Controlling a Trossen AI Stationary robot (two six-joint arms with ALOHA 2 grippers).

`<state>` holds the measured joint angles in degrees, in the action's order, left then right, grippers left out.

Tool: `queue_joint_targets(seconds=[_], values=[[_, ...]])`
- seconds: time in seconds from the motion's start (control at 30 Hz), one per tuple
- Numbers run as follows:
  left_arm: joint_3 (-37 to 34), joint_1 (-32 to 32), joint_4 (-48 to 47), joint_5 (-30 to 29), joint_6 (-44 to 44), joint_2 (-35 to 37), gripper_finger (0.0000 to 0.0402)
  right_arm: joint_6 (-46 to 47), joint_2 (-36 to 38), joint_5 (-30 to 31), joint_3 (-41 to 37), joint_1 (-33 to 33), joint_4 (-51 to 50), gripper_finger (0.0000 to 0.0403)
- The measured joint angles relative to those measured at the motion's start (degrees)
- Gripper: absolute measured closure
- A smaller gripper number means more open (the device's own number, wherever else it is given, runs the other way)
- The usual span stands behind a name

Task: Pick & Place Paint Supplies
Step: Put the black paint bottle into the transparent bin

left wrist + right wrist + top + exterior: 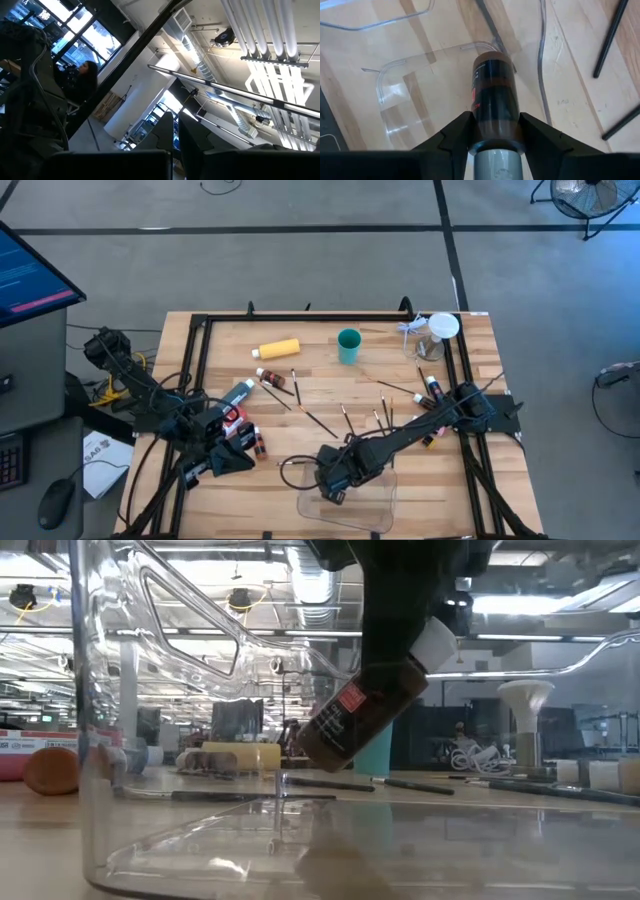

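- While it hangs over the clear tray, the right pincer grips a brown paint bottle near its white cap (bottle tilted, base downward, clear of the tray floor).
- The left pincer, fingers closed on nothing, waits high above the left part of the table.

Both arms matte black, boxy jointed links, black cables along them. Right gripper: two wedge-shaped black fingers. Left gripper: same dark flat fingers.
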<state>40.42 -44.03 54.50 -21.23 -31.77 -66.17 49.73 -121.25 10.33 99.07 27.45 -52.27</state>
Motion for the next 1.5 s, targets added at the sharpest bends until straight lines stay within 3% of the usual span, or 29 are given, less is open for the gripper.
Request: queue_joint_targets(seconds=[0.3, 0.5, 0.9, 1.5], values=[[0.0, -0.31, -0.01, -0.02, 0.05, 0.0, 0.04, 5.02, -2.55, -1.31, 0.1, 2.05, 0.22, 0.0268], [0.0, -0.68, -0.04, -0.26, 0.31, -0.04, 0.04, 8.59, -6.0, -3.86, 0.39, 3.8, 1.99, 0.0252], [0.0, -0.66, -0.02, -0.24, 0.33, -0.04, 0.04, 8.87, -6.4, -4.52, 0.46, 2.81, 1.45, 0.027], [0.0, -1.92, -0.02, -0.22, 0.36, -0.04, 0.04, -0.08, -6.45, -1.42, 0.33, 2.99, 6.59, 0.0229]])
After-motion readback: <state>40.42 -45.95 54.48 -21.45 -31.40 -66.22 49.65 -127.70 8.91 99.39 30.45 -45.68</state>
